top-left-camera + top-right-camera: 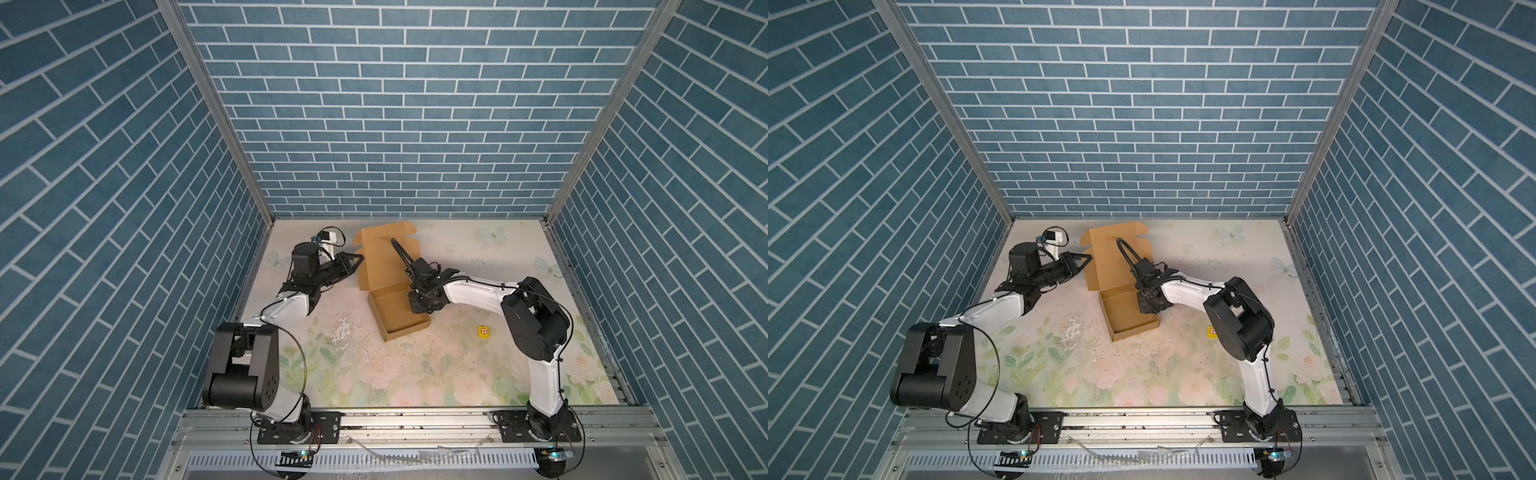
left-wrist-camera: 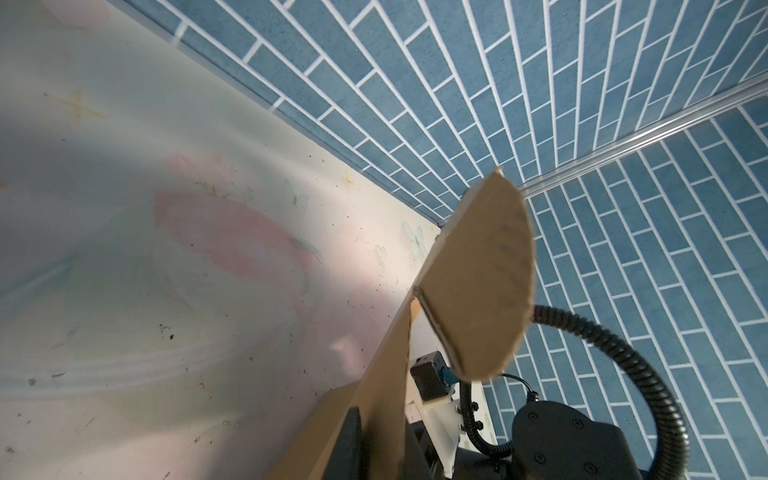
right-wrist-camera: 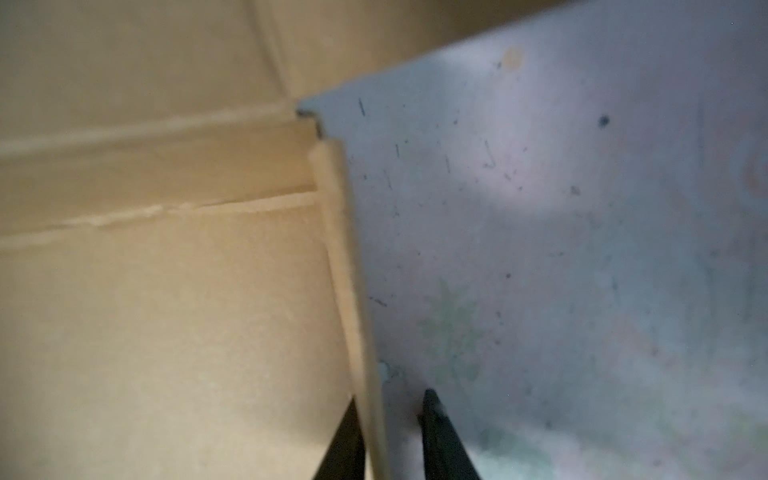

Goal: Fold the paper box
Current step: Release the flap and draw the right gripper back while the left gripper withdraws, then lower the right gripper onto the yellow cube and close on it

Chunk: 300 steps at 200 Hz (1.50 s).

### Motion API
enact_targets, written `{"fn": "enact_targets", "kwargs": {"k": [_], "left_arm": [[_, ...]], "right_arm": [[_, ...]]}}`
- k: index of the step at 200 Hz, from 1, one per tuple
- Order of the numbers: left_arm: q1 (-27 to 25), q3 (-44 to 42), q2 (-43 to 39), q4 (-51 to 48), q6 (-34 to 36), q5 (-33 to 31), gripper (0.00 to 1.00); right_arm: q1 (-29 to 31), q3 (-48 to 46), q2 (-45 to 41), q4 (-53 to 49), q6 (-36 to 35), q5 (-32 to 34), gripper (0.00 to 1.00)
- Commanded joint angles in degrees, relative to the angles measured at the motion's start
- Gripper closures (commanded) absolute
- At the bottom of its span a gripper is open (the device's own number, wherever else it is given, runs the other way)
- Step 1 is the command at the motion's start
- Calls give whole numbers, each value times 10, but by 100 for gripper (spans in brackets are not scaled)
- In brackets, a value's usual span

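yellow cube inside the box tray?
No: in a top view the yellow cube sits on the table, apart from the paper box and to its right.

Paper box (image 1: pixel 399 311) lies on table (image 1: pixel 457 374), cube (image 1: pixel 483 331) to its right.
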Motion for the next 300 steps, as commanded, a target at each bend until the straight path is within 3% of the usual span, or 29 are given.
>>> {"fn": "enact_targets", "kwargs": {"k": [1,19,86,123,209,255,300], "left_arm": [[-9,34,19,30,14,25,84],[-10,52,37,41,21,34,84],[-34,121,89,35,68,66,93],[-35,113,96,35,84,59,89],[-49,90,77,15,103,58,84],[-49,81,68,2,112,55,69],[-49,68,59,-2,129,46,65]], "right_arm": [[-14,-15,-60,-24,-13,9,47],[-30,-33,-108,-26,-13,4,42],[-105,-86,-259,-44,-51,-1,44],[-130,-124,-310,-46,-74,8,45],[-135,-266,-406,-82,15,52,46],[-134,-319,-453,-89,55,59,46],[-124,-334,-459,-98,102,65,47]]}}
